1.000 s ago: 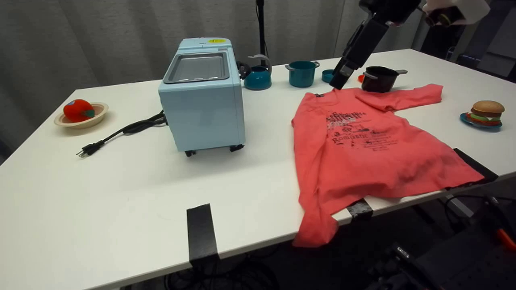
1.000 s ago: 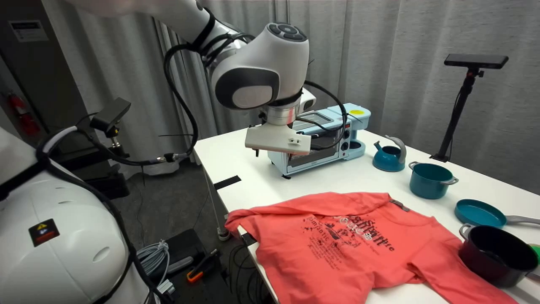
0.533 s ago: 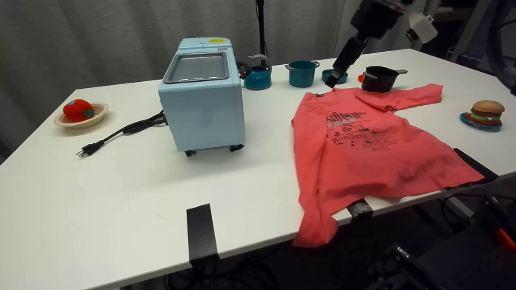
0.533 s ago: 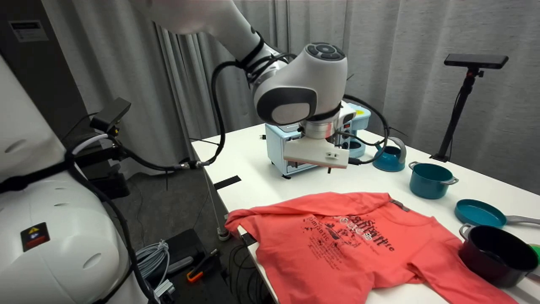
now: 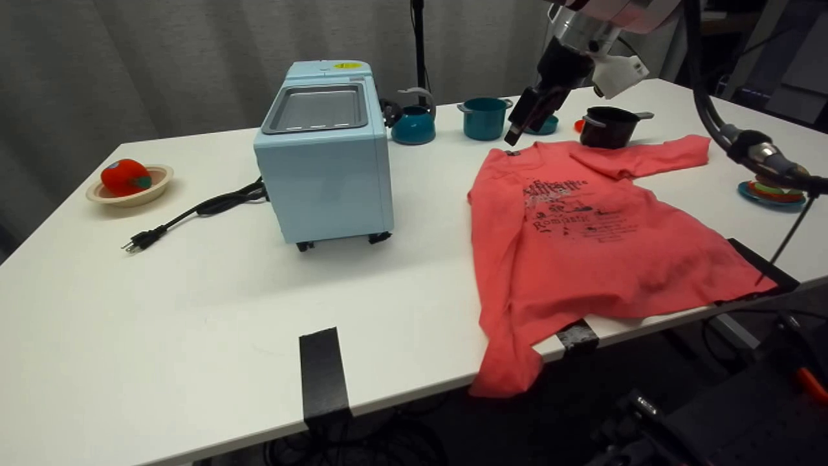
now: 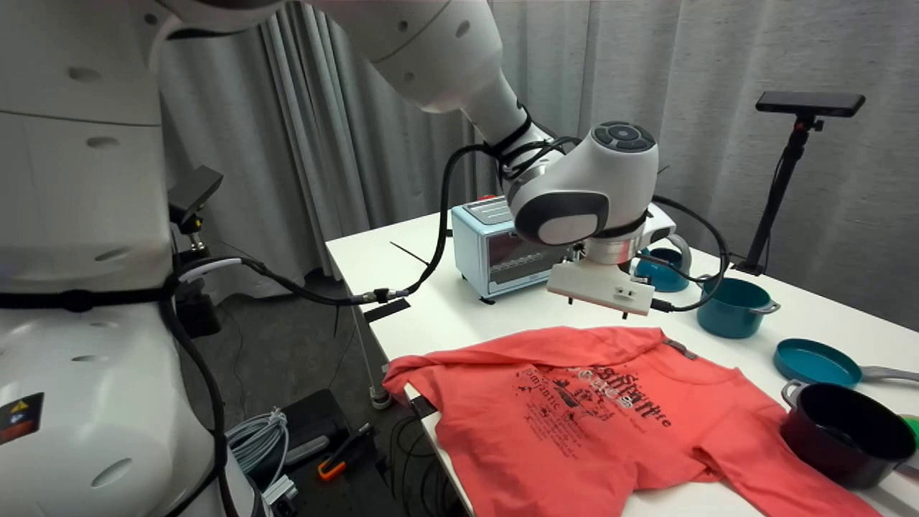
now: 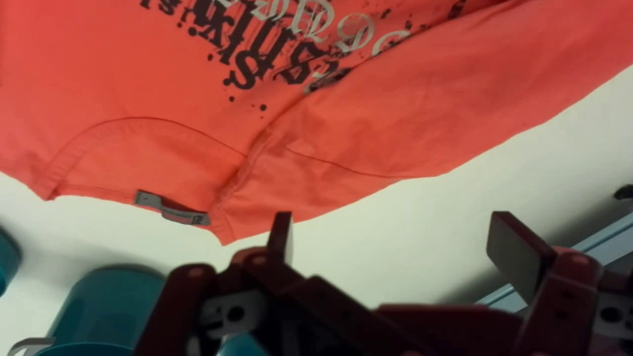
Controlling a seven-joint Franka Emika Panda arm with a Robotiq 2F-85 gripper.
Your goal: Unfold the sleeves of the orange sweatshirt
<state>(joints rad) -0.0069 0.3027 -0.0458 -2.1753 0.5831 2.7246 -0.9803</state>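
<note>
Two dark, flat-tipped fingers point(image 7: 279, 237) are seen spread wide on the black claw point(image 7: 399, 242) in the wrist view, with white tabletop framed between them. In an exterior view the claw is held tilted above the far side of the white table point(image 5: 420, 310), close to the collar of a large coral-red cloth sweatshirt point(image 5: 595, 259) printed with dark lettering. The sweatshirt is spread over the right part of the table, collar toward the far side. One long coral-red sleeve point(image 5: 498, 278) is laid down its left side, partly over the chest, and its cuff is draped past the near edge. The second sleeve point(image 5: 676, 154) is stretched to the right, just beside a dark round pot point(image 5: 608, 129) with grey handles. Left of that pot, a shallow teal pan point(image 5: 548, 125), a deep teal pot point(image 5: 484, 123) and a teal kettle point(image 5: 414, 127) are set in a row. Left of the sweatshirt, a boxy light-blue toaster oven point(image 5: 326, 188) is stood, with its black power cord point(image 5: 213, 204) trailed leftward. Farther left, a round red object point(image 5: 123, 178) is held in a shallow beige bowl point(image 5: 132, 200). At the right, a layered burger point(image 5: 770, 189) on a small teal plate point(image 5: 773, 202) is partly hidden by a black cable point(image 5: 763, 155).
</note>
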